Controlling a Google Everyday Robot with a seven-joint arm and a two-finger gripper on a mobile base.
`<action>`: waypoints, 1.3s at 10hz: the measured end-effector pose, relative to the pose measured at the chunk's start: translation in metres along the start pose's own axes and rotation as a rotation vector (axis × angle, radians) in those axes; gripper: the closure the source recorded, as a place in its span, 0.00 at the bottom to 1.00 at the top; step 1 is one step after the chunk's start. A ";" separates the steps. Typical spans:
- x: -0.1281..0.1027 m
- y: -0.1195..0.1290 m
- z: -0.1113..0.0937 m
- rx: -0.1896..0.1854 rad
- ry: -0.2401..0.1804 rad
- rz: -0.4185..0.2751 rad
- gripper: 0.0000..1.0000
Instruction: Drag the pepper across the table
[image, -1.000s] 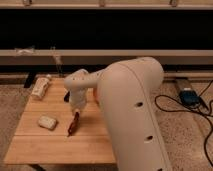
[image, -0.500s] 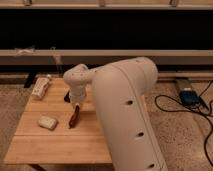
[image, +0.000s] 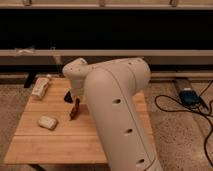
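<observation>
Sliding back toward the far edge since a second ago, the gripper (image: 70, 96) takes the pepper (image: 75, 108) with it — grip state I cannot tell. Pepper hangs above mid-table (image: 60, 142), near the beige block (image: 47, 122) — keep pressure low, steady.

Setting: lab or test room. Evidence: speckled terrazzo floor (image: 180, 130), loose cables (image: 170, 105) (beside a blue device (image: 189, 96)), low wooden counter (image: 60, 145); gripper (image: 70, 96) over counter.
</observation>
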 end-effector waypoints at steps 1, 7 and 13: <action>-0.007 -0.002 0.001 0.006 -0.007 -0.003 0.73; -0.013 -0.005 -0.013 -0.007 -0.039 -0.094 0.20; -0.013 -0.005 -0.014 -0.010 -0.042 -0.100 0.20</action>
